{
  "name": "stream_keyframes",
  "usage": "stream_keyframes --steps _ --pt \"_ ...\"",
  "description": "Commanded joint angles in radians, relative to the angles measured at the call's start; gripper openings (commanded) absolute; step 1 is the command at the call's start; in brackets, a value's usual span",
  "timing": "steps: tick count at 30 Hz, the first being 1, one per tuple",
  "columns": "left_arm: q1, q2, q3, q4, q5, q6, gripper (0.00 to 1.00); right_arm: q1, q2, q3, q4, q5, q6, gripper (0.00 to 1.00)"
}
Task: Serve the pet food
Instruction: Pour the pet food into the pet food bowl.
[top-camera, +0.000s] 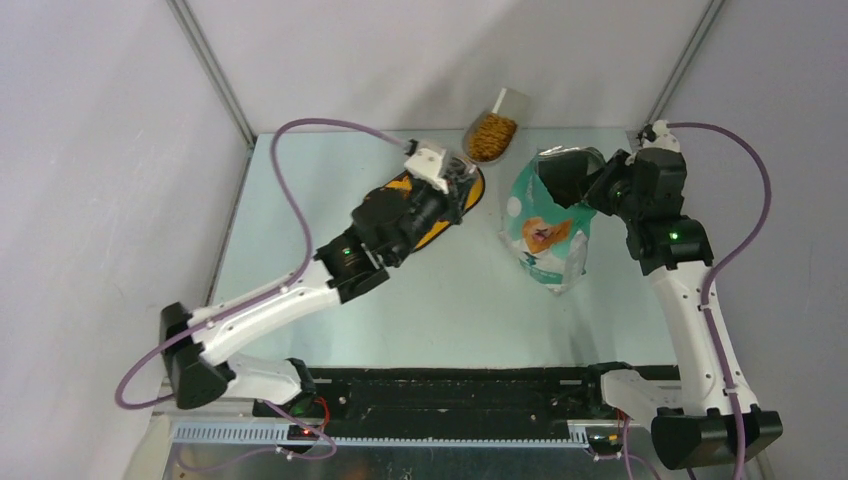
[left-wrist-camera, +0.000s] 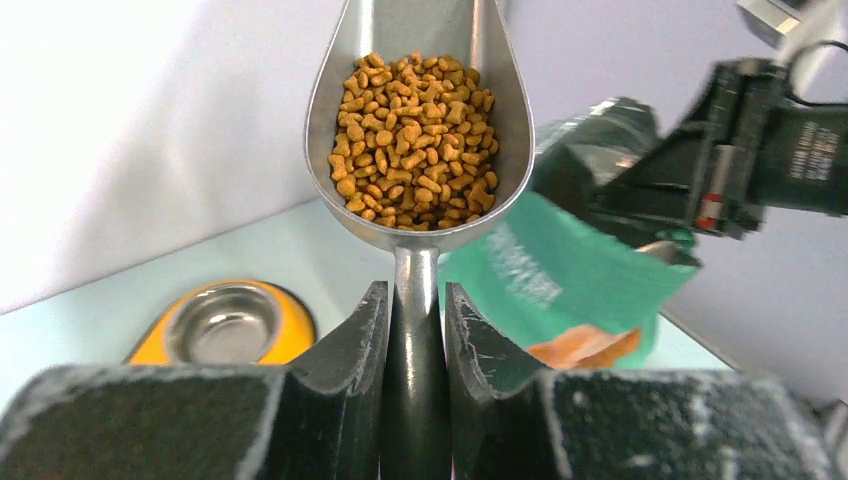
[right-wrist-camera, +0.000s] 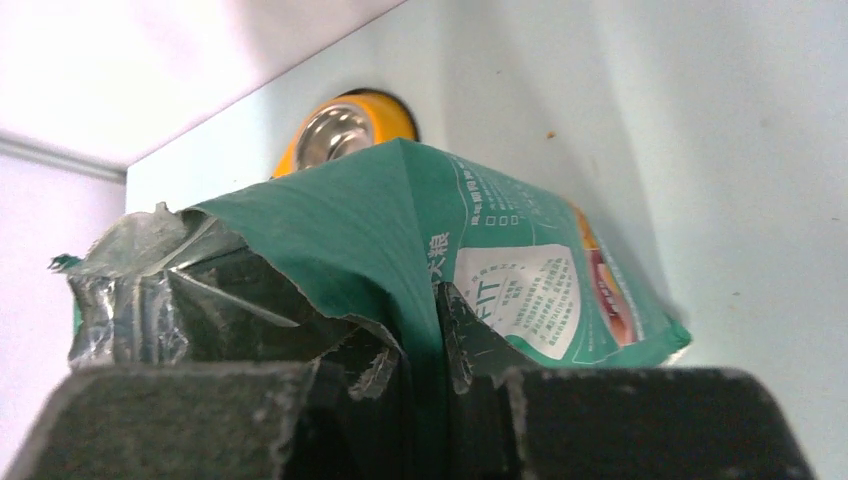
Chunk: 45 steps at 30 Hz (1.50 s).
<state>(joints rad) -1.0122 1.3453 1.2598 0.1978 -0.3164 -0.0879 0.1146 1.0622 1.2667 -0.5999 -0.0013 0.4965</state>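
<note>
The pet food (left-wrist-camera: 415, 140) fills a grey metal scoop (left-wrist-camera: 400, 30) as a heap of small brown pellets. My left gripper (left-wrist-camera: 416, 310) is shut on the scoop's handle and holds it level in the air near the back wall, seen from above as pet food (top-camera: 492, 137). A teal-and-white bag (top-camera: 548, 225) stands to the right with its top torn open. The right gripper (right-wrist-camera: 420, 320) is shut on the bag's (right-wrist-camera: 400, 220) upper edge, one finger inside and one outside.
A yellow bowl (left-wrist-camera: 230, 322) with a steel inside sits on the table below and left of the scoop, partly under the left arm (top-camera: 400, 215). The same bowl (right-wrist-camera: 345, 128) shows behind the bag. White walls close off the back and sides.
</note>
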Motion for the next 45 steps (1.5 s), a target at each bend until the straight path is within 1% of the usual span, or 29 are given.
stream_keyframes --steps 1,3,6,8,11,14,16,20,24,27,29,35,38,45 --pt "0.036 -0.149 -0.065 0.047 -0.156 0.044 0.00 -0.057 -0.059 0.039 0.010 0.113 -0.034 0.05" --pt "0.065 -0.170 -0.080 0.000 -0.160 0.044 0.00 -0.066 -0.059 0.039 0.012 0.097 -0.042 0.00" --pt "0.139 -0.166 -0.086 -0.085 -0.118 0.052 0.00 -0.072 -0.056 0.037 0.017 0.065 -0.058 0.00" --pt "0.177 -0.145 -0.087 -0.123 -0.105 0.120 0.00 -0.073 -0.057 0.038 0.020 0.043 -0.068 0.00" --pt "0.229 -0.107 -0.119 -0.117 -0.086 0.191 0.00 -0.075 -0.062 0.028 0.024 0.020 -0.080 0.00" --pt "0.310 -0.075 -0.132 -0.122 0.018 0.230 0.00 -0.075 -0.067 0.022 0.028 0.015 -0.088 0.00" --pt "0.342 -0.034 -0.122 -0.134 0.055 0.264 0.00 -0.079 -0.065 0.021 0.026 0.014 -0.092 0.00" --pt "0.367 0.038 -0.094 -0.180 0.053 0.379 0.00 -0.089 -0.057 0.021 0.024 0.014 -0.099 0.00" --pt "0.416 0.085 -0.071 -0.248 0.130 0.410 0.00 -0.104 -0.055 0.022 0.022 -0.024 -0.103 0.00" --pt "0.428 0.115 -0.062 -0.279 0.127 0.457 0.00 -0.106 -0.057 0.022 0.020 -0.034 -0.106 0.00" --pt "0.437 0.142 -0.048 -0.287 0.120 0.471 0.00 -0.132 -0.057 0.022 0.020 -0.042 -0.107 0.00" --pt "0.453 0.271 0.071 -0.369 0.138 0.515 0.00 -0.136 -0.056 0.021 0.017 -0.050 -0.111 0.00" --pt "0.456 0.319 0.146 -0.418 0.115 0.543 0.00 -0.137 -0.056 0.020 0.014 -0.048 -0.113 0.00" --pt "0.475 0.419 0.236 -0.469 0.087 0.598 0.00 -0.139 -0.055 0.022 0.011 -0.050 -0.117 0.00"
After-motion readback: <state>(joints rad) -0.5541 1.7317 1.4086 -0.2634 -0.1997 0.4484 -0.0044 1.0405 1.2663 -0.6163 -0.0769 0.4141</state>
